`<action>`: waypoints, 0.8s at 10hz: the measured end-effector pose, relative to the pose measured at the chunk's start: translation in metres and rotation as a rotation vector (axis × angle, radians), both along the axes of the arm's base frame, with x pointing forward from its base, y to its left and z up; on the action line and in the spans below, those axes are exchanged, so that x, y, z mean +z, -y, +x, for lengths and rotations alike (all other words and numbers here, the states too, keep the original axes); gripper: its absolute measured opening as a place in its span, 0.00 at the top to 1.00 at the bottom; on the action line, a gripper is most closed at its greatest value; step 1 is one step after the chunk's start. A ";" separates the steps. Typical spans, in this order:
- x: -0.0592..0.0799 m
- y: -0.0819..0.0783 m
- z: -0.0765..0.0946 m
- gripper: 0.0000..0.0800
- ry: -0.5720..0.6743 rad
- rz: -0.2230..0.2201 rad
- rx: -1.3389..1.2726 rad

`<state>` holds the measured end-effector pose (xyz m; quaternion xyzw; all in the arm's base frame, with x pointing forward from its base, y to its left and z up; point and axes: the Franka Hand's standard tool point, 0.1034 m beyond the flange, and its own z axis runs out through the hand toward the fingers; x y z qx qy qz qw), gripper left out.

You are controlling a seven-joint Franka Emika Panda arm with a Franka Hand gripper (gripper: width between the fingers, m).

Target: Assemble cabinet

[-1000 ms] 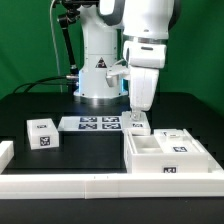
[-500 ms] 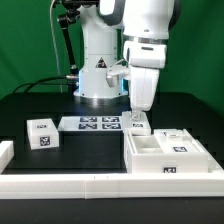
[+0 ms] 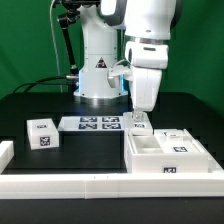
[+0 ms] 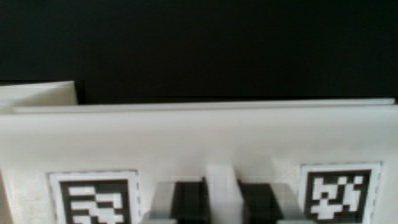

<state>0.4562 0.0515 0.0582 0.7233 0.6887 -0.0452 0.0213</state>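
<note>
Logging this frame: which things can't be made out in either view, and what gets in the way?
1. Exterior view: the gripper is too small, and its tips blend into the white tagged piece behind the cabinet, so whether it is open, shut or holding cannot be told.
2. Wrist view: the fingers are cut off by the picture's edge.
3. Exterior view: the tag on the small cube is too small to read.

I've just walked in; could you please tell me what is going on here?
The Panda arm's two-finger gripper hangs low at the edge of the large white boxy plastic cabinet body nearest the robot's base. In the wrist view its fingers sit either side of a thin white rib; whether they grip is unclear. A small white tagged cube lies apart.
</note>
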 end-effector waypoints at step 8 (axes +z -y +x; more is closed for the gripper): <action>0.000 -0.006 0.007 0.91 -0.002 -0.001 0.005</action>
